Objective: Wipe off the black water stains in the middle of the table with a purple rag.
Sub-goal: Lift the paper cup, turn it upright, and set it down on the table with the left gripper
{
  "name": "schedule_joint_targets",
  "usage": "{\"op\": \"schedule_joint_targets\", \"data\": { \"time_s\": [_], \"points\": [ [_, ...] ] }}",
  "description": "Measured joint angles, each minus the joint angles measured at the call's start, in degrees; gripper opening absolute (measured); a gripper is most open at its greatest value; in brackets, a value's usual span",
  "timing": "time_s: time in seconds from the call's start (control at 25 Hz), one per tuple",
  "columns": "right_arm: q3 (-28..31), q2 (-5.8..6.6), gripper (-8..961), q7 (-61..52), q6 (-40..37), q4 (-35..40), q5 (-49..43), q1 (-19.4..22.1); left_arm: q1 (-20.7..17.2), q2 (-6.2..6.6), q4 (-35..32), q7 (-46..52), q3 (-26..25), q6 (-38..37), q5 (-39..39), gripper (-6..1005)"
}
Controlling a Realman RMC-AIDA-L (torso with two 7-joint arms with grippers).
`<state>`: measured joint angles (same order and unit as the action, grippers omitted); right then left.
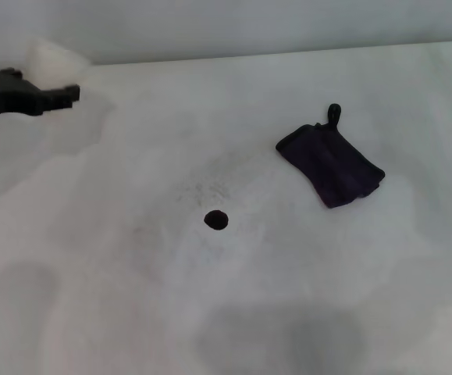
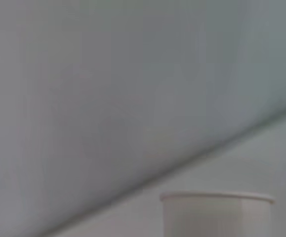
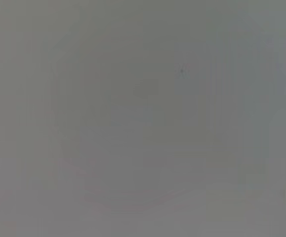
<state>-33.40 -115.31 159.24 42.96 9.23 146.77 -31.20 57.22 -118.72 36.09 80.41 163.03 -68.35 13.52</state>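
The black water stain (image 1: 215, 219), a small round blot, sits near the middle of the white table (image 1: 116, 297). The purple rag (image 1: 331, 164) lies folded to its right and a little farther back, with a dark loop at its far corner. Nothing touches the rag or the stain. My left gripper (image 1: 71, 94) hovers at the far left, well away from both. The right gripper is out of view, and the right wrist view shows only a plain grey surface.
A pale translucent cup (image 1: 54, 58) is held tilted at the back left, in the left gripper, and shows close up as the cup (image 2: 217, 215) in the left wrist view. Faint grey speckles (image 1: 206, 190) mark the table just behind the stain. A wall runs along the table's far edge.
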Motion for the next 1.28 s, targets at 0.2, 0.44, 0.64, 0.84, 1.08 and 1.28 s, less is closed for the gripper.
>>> {"op": "schedule_joint_targets", "data": {
  "time_s": [0.2,0.44,0.64,0.84,1.08,1.28],
  "points": [
    [0.00,0.00,871,-0.07,0.05,-0.02,0.00,-0.08,-7.27,0.06,-8.75,-13.23,0.00,0.26,19.54,817],
    [0.00,0.00,871,-0.21,0.05,-0.04,0.01,-0.09,-14.95,-0.16,-20.35,-29.94,-0.08,0.28,37.12,818],
    [0.00,0.00,871,-0.32,0.17,-0.03,0.00,-0.16,-19.51,-0.27,-29.01,-42.15,-0.08,0.53,47.10,819],
    [-0.12,-0.01,871,-0.34,0.21,-0.07,0.00,-0.48,-22.16,-0.58,-37.95,-53.54,-0.13,3.75,54.61,820],
    [-1.29,-0.09,871,-0.39,0.30,-0.17,0.00,-0.63,-23.13,-0.94,-44.44,-58.11,-0.16,10.30,58.22,820],
    [-1.50,-0.09,871,-0.42,0.23,-0.25,0.00,-0.35,-24.73,-1.15,-46.26,-58.18,-0.18,11.44,58.34,821]
  ]
}}
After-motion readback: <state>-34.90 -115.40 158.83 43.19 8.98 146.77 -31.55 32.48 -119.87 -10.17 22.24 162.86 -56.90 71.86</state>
